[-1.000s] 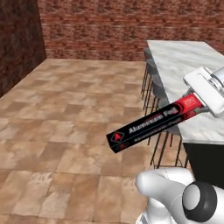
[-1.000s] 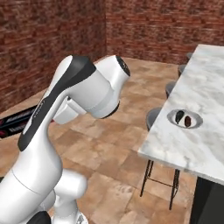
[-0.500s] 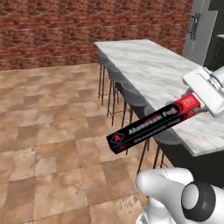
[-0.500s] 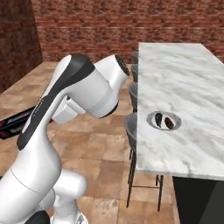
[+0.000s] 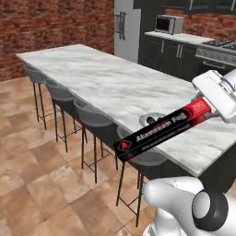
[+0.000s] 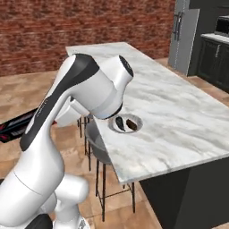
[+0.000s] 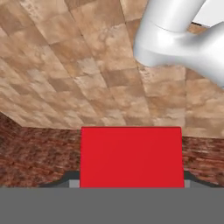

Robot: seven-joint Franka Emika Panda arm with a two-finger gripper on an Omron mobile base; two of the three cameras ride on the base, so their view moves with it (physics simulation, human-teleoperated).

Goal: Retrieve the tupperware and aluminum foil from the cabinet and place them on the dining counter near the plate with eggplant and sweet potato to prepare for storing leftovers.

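Observation:
My gripper (image 5: 206, 109) is shut on the red end of the aluminum foil (image 5: 161, 131), a long black box that hangs level in front of the dining counter (image 5: 99, 76). In the hand view the box's red end (image 7: 131, 156) sits between my fingertips (image 7: 69, 177). The plate (image 6: 126, 123) lies near the counter's near edge and bears the dark eggplant (image 6: 119, 121) and a brown sweet potato piece (image 6: 131, 124). From the left base view the plate (image 5: 151, 119) is partly hidden behind the box. The box's black end (image 6: 15, 126) pokes out left of my arm. The tupperware and cabinet are out of view.
Several round metal stools (image 5: 94, 116) line the counter's near side over a tiled floor (image 5: 41, 184). A steel fridge (image 5: 126, 27), a microwave (image 5: 167, 23) and dark floor cabinets (image 5: 170, 55) stand at the back, in front of a brick wall (image 6: 67, 22).
The whole picture has swung as the base turned, bringing the counter and plate closer and the fridge into view. The foil box stays held the same way in my gripper.

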